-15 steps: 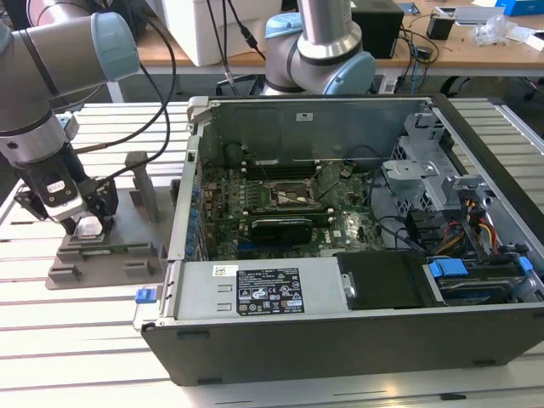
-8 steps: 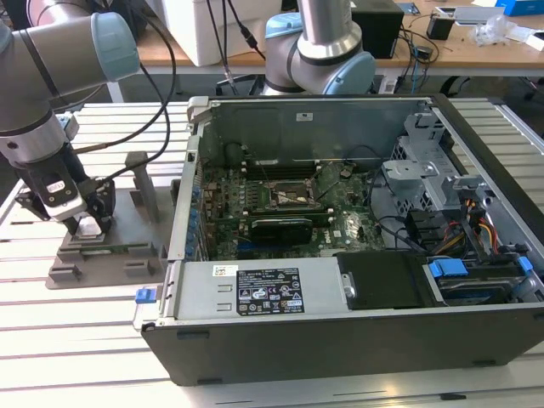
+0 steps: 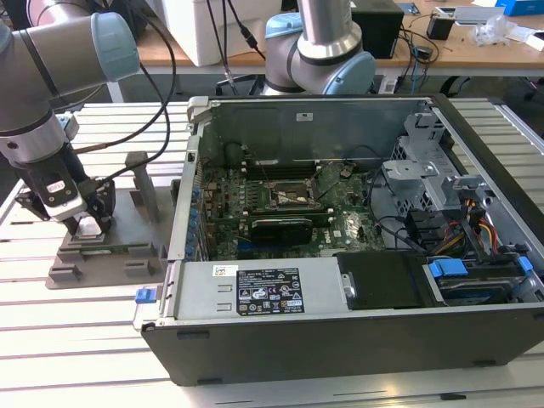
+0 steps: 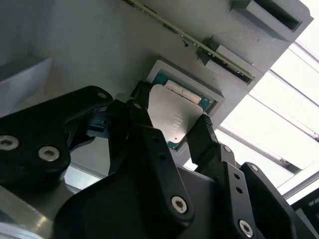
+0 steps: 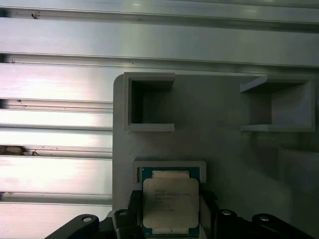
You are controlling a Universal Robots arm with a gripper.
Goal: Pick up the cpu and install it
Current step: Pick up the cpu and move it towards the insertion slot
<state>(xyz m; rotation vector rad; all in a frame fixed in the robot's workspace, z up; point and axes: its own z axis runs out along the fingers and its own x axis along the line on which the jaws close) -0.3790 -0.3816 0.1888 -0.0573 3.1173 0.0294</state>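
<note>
Gripper (image 3: 85,223) is set down on the grey holder (image 3: 106,255), which lies on the slatted table (image 3: 85,357) at the exterior view's left, right beside the open computer case (image 3: 340,331). The cpu (image 5: 170,204) is seated flat in a square pocket of the holder, metal top up, as shown in both wrist views. Jaws are closed in to the chip's width, one black finger (image 4: 144,124) against each of two opposite edges. The cpu is taken as gripped but not lifted; how firmly cannot be told. The chip is judged light, thin and stiff, with a smooth top that gives no purchase. Hold is best taken on the side edges only. The underside is judged fragile, so squeezing hard or tilting is risky. The socket (image 3: 293,195) on the green motherboard is seen inside the case.
</note>
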